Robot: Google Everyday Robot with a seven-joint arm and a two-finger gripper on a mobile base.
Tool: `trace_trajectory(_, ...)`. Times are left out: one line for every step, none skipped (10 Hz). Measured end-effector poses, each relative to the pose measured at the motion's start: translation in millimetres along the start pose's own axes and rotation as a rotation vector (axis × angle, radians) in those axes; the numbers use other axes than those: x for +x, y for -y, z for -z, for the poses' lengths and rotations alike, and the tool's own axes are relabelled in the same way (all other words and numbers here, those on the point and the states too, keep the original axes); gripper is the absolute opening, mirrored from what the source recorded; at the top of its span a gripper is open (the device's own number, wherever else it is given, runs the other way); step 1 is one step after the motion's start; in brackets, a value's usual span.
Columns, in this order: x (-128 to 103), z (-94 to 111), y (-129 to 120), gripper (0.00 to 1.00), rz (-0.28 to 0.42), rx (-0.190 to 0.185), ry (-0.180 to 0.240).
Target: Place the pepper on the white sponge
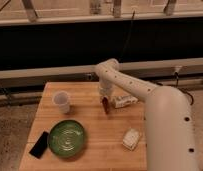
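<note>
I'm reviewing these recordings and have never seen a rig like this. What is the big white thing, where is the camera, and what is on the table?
The big white shape is a robot arm reaching over a wooden table. There is one camera view, looking down on the table from above; its mount is unknown. At the arm's end is its tool, over the table's middle, holding the pepper, a slim dark red thing hanging down. On the table lie a translucent cup, a green bowl, a black phone, a white packet with dark markings, and the white sponge near the front right.
</note>
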Motion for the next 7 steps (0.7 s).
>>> trace_trajectory(-3,1,-3,0.0,-0.006,0.0,-0.002)
trace_trajectory(-4,2,-2,0.0,-0.008,0.002,-0.004)
trace_trajectory(-4,3,-2,0.0,-0.009,0.004,-0.005)
trace_trajectory(-12,8,-8,0.0,-0.017,0.007,-0.004)
trace_trajectory(-18,11,-12,0.0,-0.021,0.007,-0.001)
trace_trajectory(-25,14,-17,0.0,-0.026,0.009,-0.001)
trace_trajectory(-28,15,-20,0.0,-0.031,0.013,0.0)
